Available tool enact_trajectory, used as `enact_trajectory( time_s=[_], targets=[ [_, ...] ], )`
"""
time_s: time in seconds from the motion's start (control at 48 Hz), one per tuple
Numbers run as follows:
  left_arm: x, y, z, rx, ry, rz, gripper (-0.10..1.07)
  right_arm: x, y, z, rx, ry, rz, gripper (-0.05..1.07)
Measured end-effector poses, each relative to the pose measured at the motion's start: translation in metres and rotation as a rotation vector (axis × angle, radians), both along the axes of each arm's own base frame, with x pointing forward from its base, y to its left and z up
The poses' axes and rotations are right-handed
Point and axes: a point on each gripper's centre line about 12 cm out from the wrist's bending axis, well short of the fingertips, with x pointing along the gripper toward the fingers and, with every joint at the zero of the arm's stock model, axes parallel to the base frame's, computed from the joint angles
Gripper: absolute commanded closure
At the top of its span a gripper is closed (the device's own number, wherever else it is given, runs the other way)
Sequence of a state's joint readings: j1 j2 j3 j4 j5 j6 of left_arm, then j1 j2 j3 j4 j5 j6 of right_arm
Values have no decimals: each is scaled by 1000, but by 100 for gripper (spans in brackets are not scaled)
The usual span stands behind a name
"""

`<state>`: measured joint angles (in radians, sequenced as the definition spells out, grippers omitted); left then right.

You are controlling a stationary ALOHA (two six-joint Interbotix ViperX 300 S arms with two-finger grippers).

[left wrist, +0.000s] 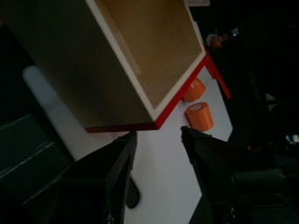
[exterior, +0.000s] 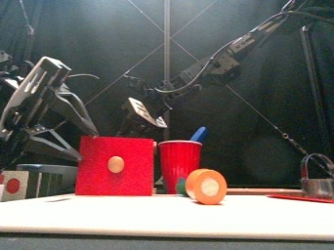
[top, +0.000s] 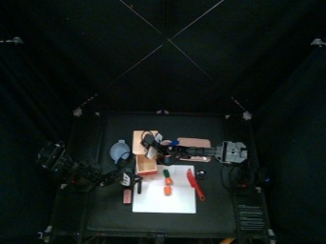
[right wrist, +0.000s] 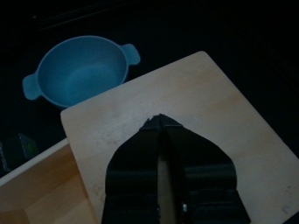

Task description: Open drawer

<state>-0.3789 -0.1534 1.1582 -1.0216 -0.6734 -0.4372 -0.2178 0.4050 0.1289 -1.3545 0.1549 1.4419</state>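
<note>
Small tan wooden drawer with red front stands pulled out. Left gripper jaws apart, empty. Right gripper jaws together, pressing the unit's top; it should keep bracing.

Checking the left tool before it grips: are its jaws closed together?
No: in the left wrist view the left tool has its jaws standing wide apart below the drawer.

Non-task objects on the table as we see them.
We find a blue bowl beyond the right claw, an orange cylinder beyond the left claw, and a red cup.
</note>
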Motion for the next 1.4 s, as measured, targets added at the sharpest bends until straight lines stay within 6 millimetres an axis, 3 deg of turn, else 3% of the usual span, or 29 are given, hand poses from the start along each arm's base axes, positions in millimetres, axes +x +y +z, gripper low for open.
enact_trajectory(
  time_s=[0.229,0.417,0.583,0.812,1.146,1.396],
  targets=[
    [-13,6,4,22,-7,-14,16,0,2,0,4,-1,2,92],
    [-21,1,27,118,-84,-162,16,-3,13,6,23,-11,5,92],
    [-29,-6,64,320,-232,-345,16,-13,46,22,35,-24,57,92],
    [-42,-12,99,634,-381,-515,16,-36,99,74,33,-110,161,92],
    [-50,0,93,701,-288,-558,16,-95,157,109,48,-163,293,92],
    [-50,8,90,694,-246,-542,17,-134,166,106,72,-151,314,92]
  ],
)
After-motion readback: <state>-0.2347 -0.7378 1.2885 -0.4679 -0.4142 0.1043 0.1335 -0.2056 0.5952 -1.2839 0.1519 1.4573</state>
